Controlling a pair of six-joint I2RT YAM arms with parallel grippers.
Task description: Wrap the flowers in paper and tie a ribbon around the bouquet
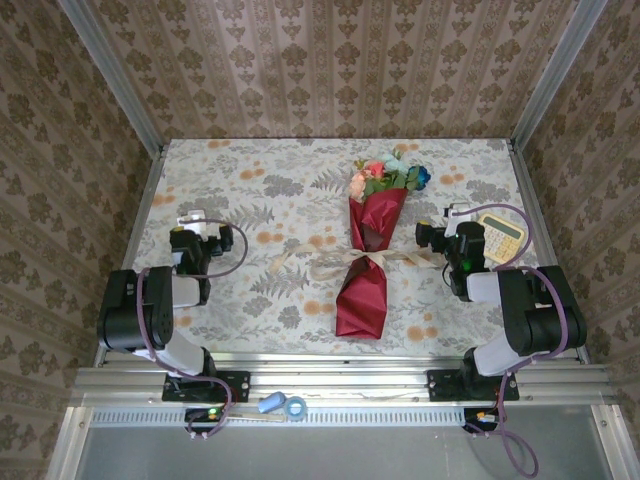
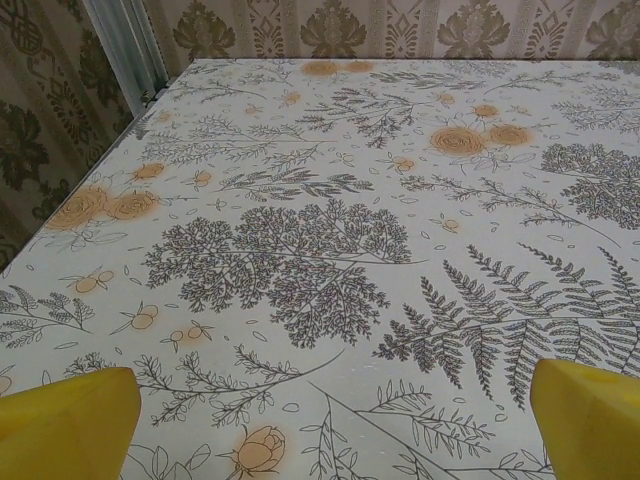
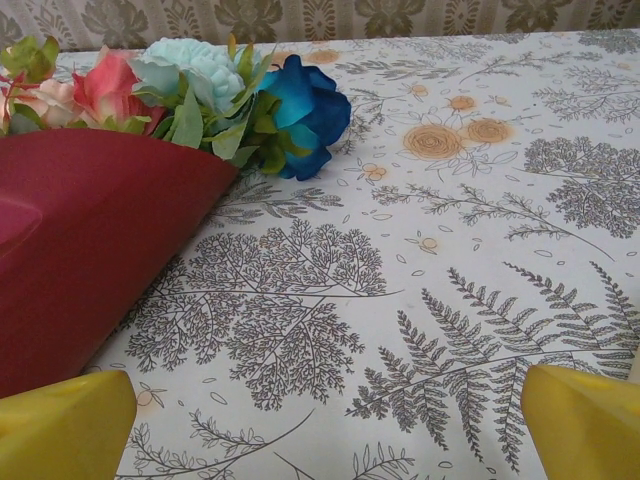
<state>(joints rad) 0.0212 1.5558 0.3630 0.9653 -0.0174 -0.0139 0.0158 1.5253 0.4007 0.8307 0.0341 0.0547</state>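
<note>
Red paper [image 1: 365, 290] is already round the flowers [image 1: 385, 178], ribbon [image 1: 352, 261] tied, in the middle of the top view. Job looks done. My left pincer [image 2: 320, 425] and right pincer [image 3: 320, 425] are wide open, one each side of it, holding nothing.

Light is bright, even and soft, coming from above. In the top view the paper [image 1: 363, 290] casts only a faint, blurred shadow on the cloth [image 1: 250, 190], and the posts [image 1: 110, 70] splay outward toward the edges. There is no hard glare. The paper has a dull sheen in the right wrist view. Both wrist views hold the cloth print sharp, while the yellow fingers [image 2: 65, 425] at the bottom corners are out of focus and the wall [image 2: 330, 25] is slightly soft.
</note>
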